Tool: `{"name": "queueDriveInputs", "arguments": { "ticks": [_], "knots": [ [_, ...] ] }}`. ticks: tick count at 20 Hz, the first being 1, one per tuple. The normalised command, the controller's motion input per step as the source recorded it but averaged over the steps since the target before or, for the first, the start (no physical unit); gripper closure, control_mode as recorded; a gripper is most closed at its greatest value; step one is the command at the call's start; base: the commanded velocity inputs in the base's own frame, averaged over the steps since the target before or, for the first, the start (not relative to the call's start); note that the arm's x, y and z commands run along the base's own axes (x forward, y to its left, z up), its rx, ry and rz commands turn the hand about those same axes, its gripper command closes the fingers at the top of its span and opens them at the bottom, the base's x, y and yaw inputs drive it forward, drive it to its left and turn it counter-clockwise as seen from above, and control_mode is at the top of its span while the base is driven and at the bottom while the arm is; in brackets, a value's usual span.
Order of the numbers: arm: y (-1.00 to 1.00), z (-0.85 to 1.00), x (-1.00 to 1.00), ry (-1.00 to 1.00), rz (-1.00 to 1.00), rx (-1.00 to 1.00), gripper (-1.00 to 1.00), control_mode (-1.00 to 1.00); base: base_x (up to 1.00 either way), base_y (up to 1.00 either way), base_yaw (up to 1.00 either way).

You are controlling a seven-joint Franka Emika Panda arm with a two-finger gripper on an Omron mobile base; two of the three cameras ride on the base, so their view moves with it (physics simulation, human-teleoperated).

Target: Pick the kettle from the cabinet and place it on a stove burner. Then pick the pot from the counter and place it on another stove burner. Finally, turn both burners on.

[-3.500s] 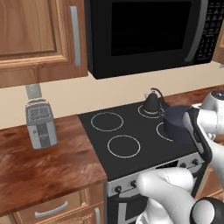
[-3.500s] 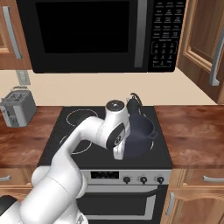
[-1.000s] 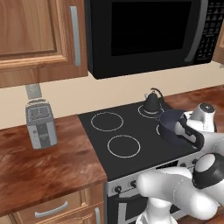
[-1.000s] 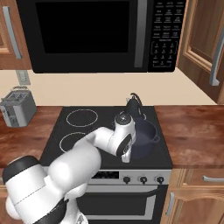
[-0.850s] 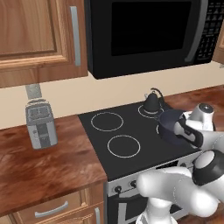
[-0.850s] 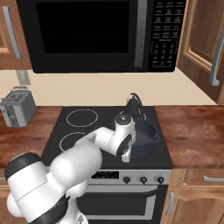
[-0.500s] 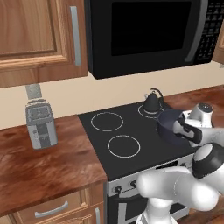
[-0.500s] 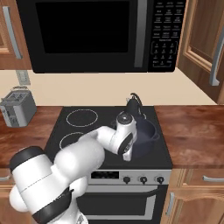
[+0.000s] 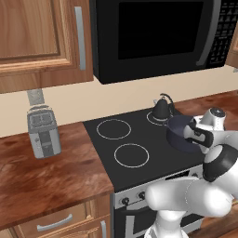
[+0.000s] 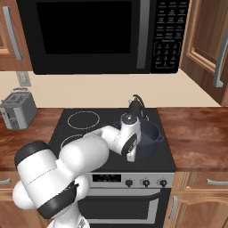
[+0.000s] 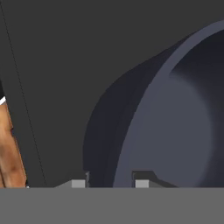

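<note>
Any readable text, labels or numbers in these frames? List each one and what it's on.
None can be read.
Black microwave's keypad: rows of pale key markings, too small and blurred to read.
Dark display strip on the oven's front panel: faint marks, not legible.
Silver toaster, small black cone-shaped kettle and round dark blue-grey pot: no lettering shows.

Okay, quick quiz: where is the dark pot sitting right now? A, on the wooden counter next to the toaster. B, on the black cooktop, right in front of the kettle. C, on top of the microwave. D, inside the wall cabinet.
B: the pot rests on the right side of the cooktop, just in front of the kettle, with the gripper at its rim.
</note>
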Motion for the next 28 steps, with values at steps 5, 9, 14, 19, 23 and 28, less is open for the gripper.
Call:
{"name": "queueDriveInputs", "arguments": {
  "ticks": [5, 9, 14, 19, 23, 28],
  "knots": [
    [0.00, 0.00, 0.01, -0.04, 0.00, 0.00, -1.00, -1.00, 0.00, 0.00, 0.00],
    [0.00, 0.00, 0.00, -0.03, 0.00, 0.01, -1.00, -1.00, 0.00, 0.00, 0.00],
    [0.00, 0.03, 0.00, -0.02, 0.00, 0.00, -1.00, -1.00, 0.00, 0.00, 0.00],
    [0.00, 0.19, -0.05, -0.02, 0.00, 0.00, -1.00, -1.00, 0.00, 0.00, 0.00],
    [0.00, 0.31, -0.15, 0.00, 0.00, 0.00, -1.00, -1.00, 0.00, 0.00, 0.00],
    [0.00, 0.27, -0.18, 0.00, -0.01, -0.01, -1.00, -1.00, 0.00, 0.00, 0.00]
  ]
}}
